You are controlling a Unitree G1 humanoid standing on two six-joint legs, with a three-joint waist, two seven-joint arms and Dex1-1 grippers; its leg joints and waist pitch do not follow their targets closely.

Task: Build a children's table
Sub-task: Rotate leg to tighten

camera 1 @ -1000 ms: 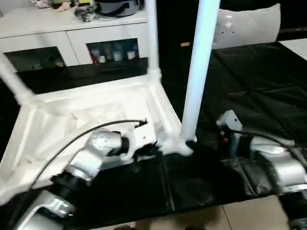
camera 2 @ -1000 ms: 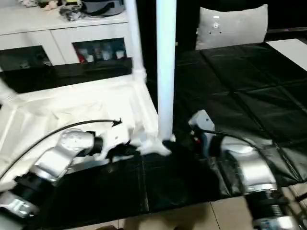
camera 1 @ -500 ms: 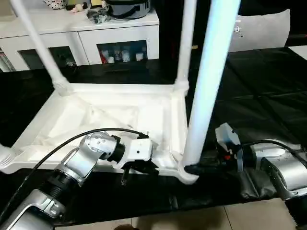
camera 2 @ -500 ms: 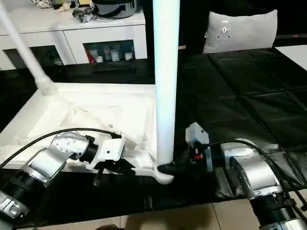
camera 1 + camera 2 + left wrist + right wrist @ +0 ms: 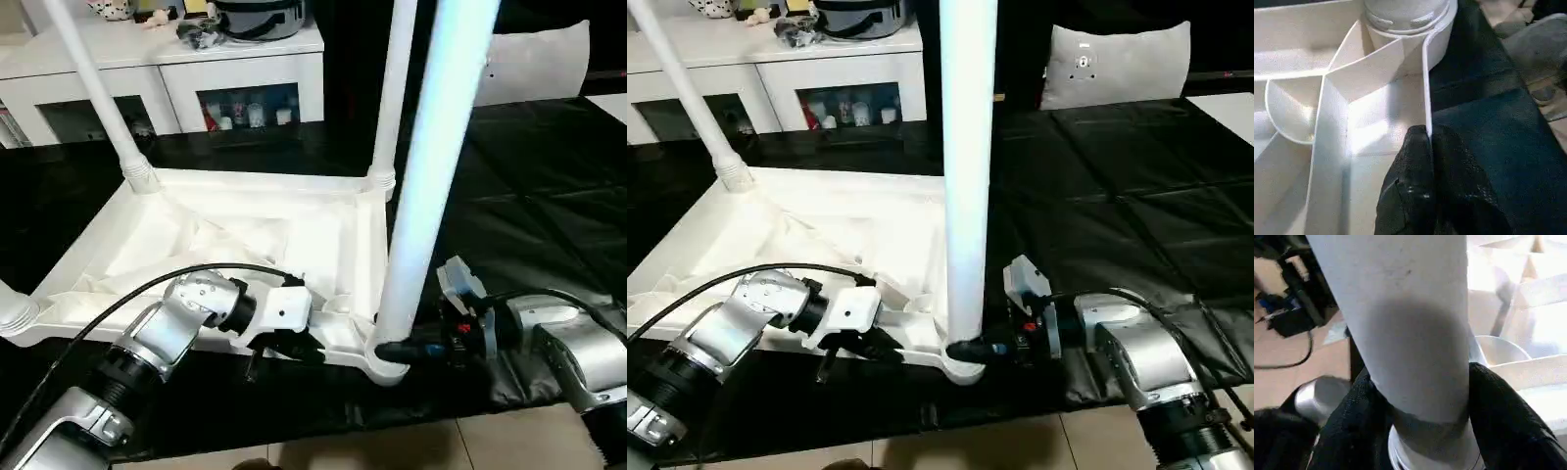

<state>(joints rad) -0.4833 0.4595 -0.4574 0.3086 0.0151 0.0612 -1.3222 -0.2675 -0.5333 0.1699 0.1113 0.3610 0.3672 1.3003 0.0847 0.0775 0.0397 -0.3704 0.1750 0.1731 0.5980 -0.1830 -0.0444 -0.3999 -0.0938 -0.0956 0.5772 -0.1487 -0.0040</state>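
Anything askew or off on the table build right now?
Nothing stands out. The children's table lies upside down on the black sheet with its legs upright; the right gripper clasps the near leg at its base, and the left gripper pinches the rim.

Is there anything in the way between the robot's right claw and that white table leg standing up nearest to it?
Nothing visible. The right gripper already has its black fingers around the foot of the near leg, just above the corner socket of the upturned table.
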